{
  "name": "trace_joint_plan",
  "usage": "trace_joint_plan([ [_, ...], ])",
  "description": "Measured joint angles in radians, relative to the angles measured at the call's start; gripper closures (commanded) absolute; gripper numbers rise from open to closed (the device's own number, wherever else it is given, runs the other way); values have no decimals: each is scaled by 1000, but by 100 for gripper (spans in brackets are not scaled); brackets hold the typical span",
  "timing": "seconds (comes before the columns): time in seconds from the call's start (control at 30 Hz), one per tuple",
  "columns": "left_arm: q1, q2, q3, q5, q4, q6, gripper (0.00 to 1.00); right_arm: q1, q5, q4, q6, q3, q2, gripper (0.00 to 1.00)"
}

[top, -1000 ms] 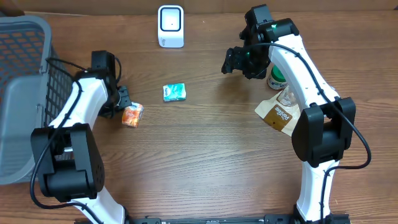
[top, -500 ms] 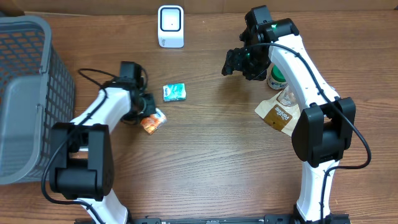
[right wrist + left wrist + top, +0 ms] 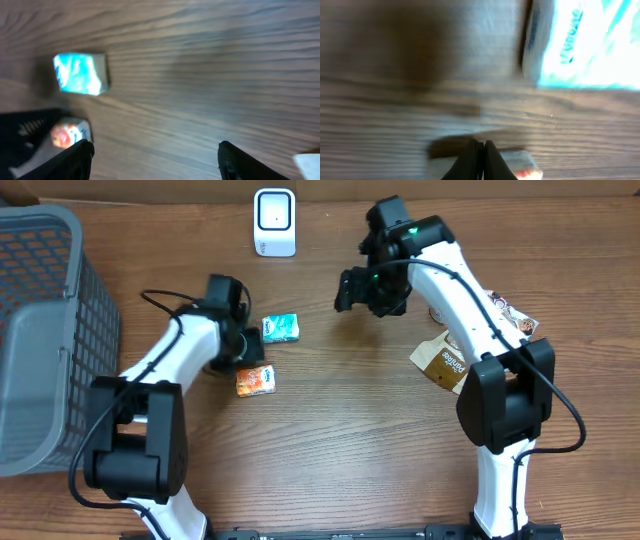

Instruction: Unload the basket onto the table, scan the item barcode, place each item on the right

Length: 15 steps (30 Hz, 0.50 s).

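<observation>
The wooden desk carries a grey basket at its left edge and a white scanner at the far edge. The right jaws hang wide open, empty. The left jaws are pressed together beside the orange packet, which lies near a teal packet. I can't tell whether they pinch it.

Brown wood-grain table, evenly lit
</observation>
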<state>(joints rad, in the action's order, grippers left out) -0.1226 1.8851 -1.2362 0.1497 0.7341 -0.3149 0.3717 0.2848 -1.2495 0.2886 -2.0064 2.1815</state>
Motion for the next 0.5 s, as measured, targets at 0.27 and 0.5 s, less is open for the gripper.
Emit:
trace_joint_plan([
  [0.27,111,-7,-294,-2,90,87,96,96,40,10,24,6,0,37],
  [0.5,164,-13,-314,-4,107,110,89,208,78,158,87,145,0,48],
])
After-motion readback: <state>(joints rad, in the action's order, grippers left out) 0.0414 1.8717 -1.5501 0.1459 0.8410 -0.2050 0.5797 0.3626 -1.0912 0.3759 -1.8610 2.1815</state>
